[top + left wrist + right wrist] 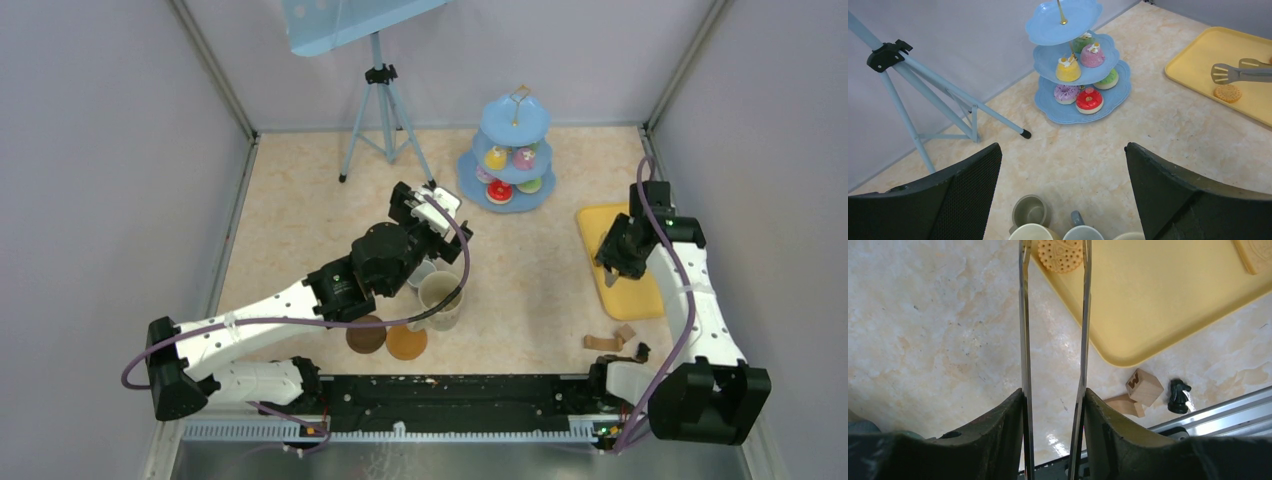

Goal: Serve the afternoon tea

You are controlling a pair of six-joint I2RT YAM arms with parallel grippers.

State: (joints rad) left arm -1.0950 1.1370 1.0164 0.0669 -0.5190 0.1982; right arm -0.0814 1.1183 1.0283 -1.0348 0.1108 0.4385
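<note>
- Looking down, we see our left gripper [1062,150] above the mugs [441,300], its fingers spread wide and holding nothing.
- Our right gripper [1053,395] pinches the metal tongs [1024,340] over a round biscuit [1060,252] at the yellow tray's [1158,300] edge.
- The blue 3-tier cake stand [515,150] with small cakes [1089,100] stands by the table's [530,270] far edge.
- 2 brown coasters [366,335] lie by the near edge, beside the mugs.

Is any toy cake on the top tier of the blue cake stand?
No, the top tier of the cake stand is bare; cakes sit on lower tiers.
</note>
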